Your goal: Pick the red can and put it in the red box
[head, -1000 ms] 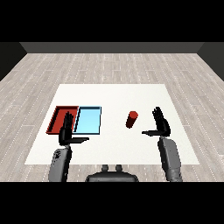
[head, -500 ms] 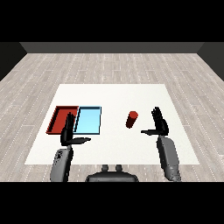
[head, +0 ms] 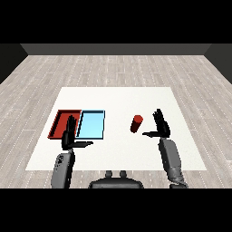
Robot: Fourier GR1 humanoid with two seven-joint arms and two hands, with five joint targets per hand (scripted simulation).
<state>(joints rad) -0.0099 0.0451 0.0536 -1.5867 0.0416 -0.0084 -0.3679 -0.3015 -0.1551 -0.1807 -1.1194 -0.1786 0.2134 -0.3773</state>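
Since a second ago, almost nothing has shifted: my right hand (head: pixel 159 127) has edged slightly toward the can, my left hand (head: pixel 70 136) and the rest hold as they were.

Nearest me, both forearms come in from the lower corners. Left hand hovers over the near edge of the trays, fingers straight up, thumb out to 3 o'clock, released, holding nothing. Right hand stands upright too, fingers straight, thumb pointing to 9 o'clock at the can; released, nothing in it.

Next out: red can (head: pixel 136 123), just beside the right hand at its 9 o'clock, a visible gap between thumb and can. It stands on the white desk (head: pixel 118 97), roughly upright, perhaps leaning a little; small, plain red cylinder, darker on its shaded side. No label I can make out.

At the can's 9 o'clock, well apart: light blue tray (head: pixel 91 125), then the red tray (head: pixel 61 123) touching its left side. I see nothing lying in either.

Judgement: task barely begun. Approach nearly done; grasp, lift, carry across the blue tray and release in the red tray all remain.
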